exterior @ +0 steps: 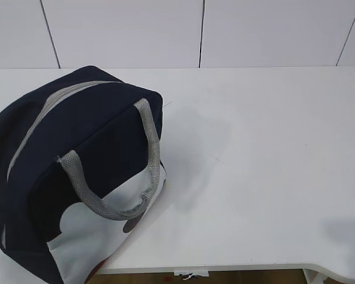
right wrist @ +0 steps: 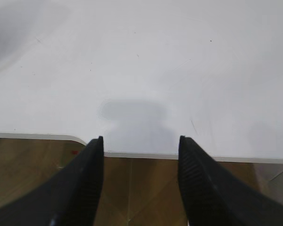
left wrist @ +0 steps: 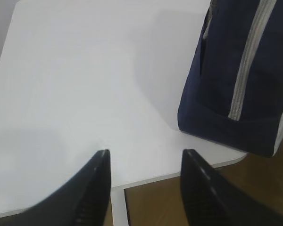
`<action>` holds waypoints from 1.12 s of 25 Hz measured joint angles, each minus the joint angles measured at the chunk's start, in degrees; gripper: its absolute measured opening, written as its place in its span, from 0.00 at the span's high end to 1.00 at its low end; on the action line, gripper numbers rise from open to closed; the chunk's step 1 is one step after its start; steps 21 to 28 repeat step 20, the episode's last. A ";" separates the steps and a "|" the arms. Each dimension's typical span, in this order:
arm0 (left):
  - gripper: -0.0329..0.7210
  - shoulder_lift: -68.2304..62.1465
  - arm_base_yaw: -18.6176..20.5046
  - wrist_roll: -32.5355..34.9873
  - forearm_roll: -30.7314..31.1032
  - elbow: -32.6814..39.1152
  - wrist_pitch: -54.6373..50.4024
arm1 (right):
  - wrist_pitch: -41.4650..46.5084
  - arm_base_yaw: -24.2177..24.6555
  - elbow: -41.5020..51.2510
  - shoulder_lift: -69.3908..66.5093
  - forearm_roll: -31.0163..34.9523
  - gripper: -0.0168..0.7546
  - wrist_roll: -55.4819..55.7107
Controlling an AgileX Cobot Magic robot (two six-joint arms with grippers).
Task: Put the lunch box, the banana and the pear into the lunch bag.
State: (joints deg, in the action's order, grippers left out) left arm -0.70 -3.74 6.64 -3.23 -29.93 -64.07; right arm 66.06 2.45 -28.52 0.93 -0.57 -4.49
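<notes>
The navy lunch bag point(exterior: 77, 171) stands on the left of the white table point(exterior: 260, 165), its grey zipper point(exterior: 44, 112) closed along the top and a grey handle point(exterior: 106, 177) hanging over its white patch. The same lunch bag point(left wrist: 240, 80) fills the upper right of the left wrist view. My left gripper point(left wrist: 146, 155) hovers open over the table's near edge, left of the bag, with nothing between its fingers. Above the front edge, my right gripper point(right wrist: 140, 141) also stands open and empty. The lunch box, banana and pear are out of view. Neither arm shows in the exterior view.
The table's front edge point(right wrist: 141, 154) has a rounded cut-out corner point(right wrist: 80, 139), with brown floor point(right wrist: 137, 193) below. A white tiled wall point(exterior: 201, 32) runs behind the table.
</notes>
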 joint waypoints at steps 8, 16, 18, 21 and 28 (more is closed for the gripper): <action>0.49 0.00 0.00 0.00 0.00 0.00 0.00 | 0.00 0.00 0.00 0.00 0.00 0.48 0.00; 0.51 0.00 0.00 0.00 0.00 0.00 0.00 | 0.00 0.00 0.00 0.00 0.00 0.48 0.00; 0.52 0.00 0.00 0.00 0.00 0.00 0.00 | 0.00 0.00 0.00 0.00 0.00 0.48 0.00; 0.54 0.00 0.00 0.00 0.00 0.00 0.00 | 0.00 0.00 0.00 0.00 0.00 0.48 0.00; 0.54 0.00 0.00 0.00 0.00 0.00 0.00 | 0.00 0.00 0.00 0.00 0.00 0.48 0.00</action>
